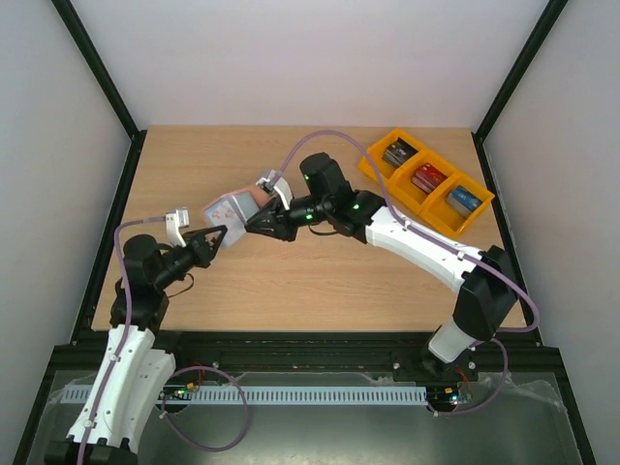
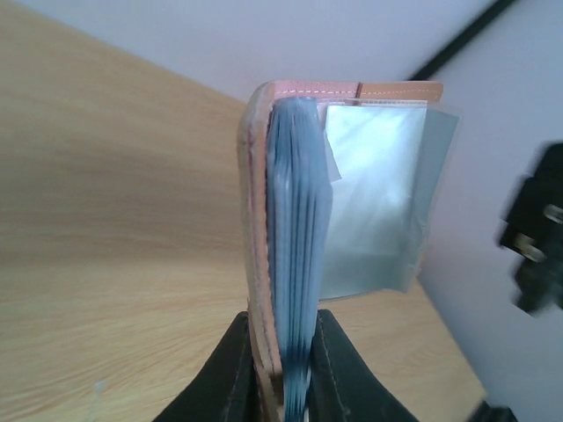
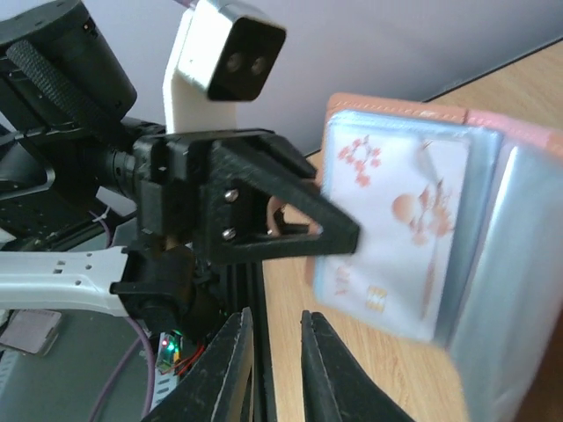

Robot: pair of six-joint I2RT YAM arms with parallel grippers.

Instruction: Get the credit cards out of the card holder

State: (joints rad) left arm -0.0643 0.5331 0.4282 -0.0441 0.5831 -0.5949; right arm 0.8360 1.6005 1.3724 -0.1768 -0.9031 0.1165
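Card holder (image 2: pixel 299 220) pinched in left hand (image 2: pixel 283 325); right hand (image 3: pixel 274 321) barely apart, empty; card (image 3: pixel 396 220) blurred.

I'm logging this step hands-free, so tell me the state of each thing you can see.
card holder, open, lifted off the table.
left gripper, shut on the card holder.
right gripper, slightly open, empty, beside the card holder.
whitish card, inside a clear pocket.
orange bins, all three filled.
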